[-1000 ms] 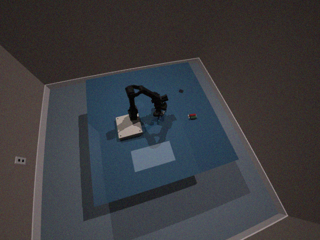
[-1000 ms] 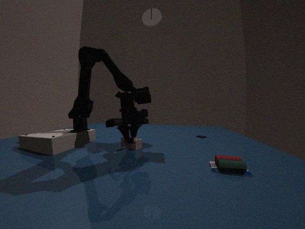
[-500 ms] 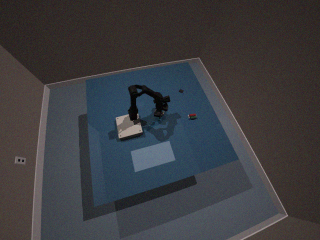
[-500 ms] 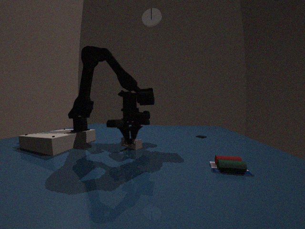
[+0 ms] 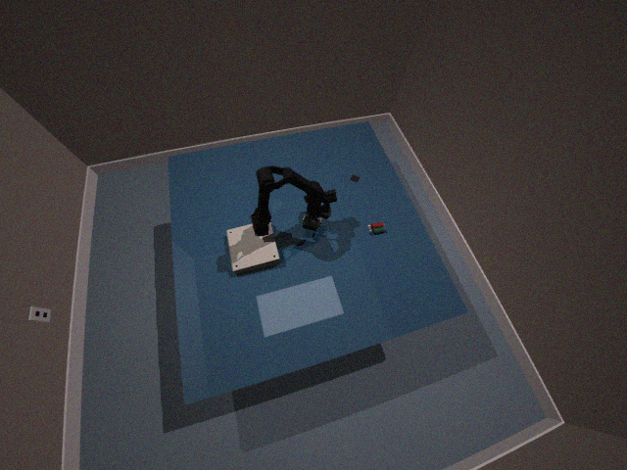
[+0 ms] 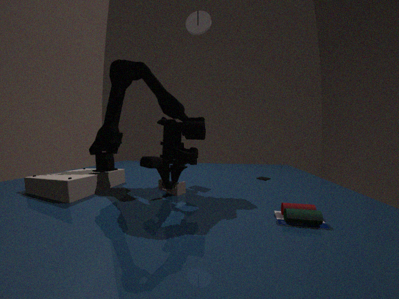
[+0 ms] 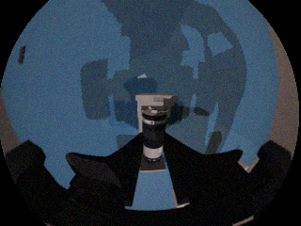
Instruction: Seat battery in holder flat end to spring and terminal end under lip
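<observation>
Gripper (image 6: pixel 170 184): clamped on the battery (image 7: pixel 152 134), low over the holder (image 6: pixel 172 188), mid-table.
Risk: terminal end jamming at the lip if tilted.
Cause: downward push loading holder.

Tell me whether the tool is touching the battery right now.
Touching. In the wrist view the battery lies lengthwise between the tool's fingers, with no gap showing at either side, its far end at the holder. The exterior view is too dark to confirm.

walls (image 6: pixel 257 96): dim grey-brown | wall clock (image 6: pixel 197 22): round | wall outlet (image 5: pixel 39 313) | light: low
</observation>
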Available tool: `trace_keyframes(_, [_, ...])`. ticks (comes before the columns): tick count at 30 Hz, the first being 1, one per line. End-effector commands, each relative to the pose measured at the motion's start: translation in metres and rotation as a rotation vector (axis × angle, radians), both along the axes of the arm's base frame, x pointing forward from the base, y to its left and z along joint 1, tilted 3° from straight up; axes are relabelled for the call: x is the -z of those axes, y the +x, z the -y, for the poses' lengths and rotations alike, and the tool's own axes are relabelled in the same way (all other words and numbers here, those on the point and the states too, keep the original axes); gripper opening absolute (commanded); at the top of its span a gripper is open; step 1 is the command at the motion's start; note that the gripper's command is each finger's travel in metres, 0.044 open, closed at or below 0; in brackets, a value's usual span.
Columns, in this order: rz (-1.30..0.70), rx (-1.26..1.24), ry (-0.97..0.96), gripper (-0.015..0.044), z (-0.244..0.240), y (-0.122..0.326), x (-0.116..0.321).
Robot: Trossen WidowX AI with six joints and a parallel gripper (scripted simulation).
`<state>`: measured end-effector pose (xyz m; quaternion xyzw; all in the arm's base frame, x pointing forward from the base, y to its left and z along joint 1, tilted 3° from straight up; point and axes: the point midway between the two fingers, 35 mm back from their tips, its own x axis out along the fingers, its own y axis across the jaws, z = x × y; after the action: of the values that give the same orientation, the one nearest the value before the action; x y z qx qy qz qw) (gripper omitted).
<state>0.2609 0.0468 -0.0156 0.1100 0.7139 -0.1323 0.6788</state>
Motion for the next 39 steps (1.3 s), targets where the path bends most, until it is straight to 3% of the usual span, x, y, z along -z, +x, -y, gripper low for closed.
trace_keyframes(1, [-0.021, -0.002, 0.009, 0.0085, -0.001, -0.002, 0.0])
trace_keyframes(31, [-0.018, -0.002, 0.004, 0.0085, 0.004, 0.012, 0.001])
trace_keyframes(35, [-0.018, -0.002, 0.004, 0.0188, 0.004, 0.012, 0.001])
trace_keyframes(39, [-0.018, -0.002, 0.004, 0.0188, 0.004, 0.012, -0.002])
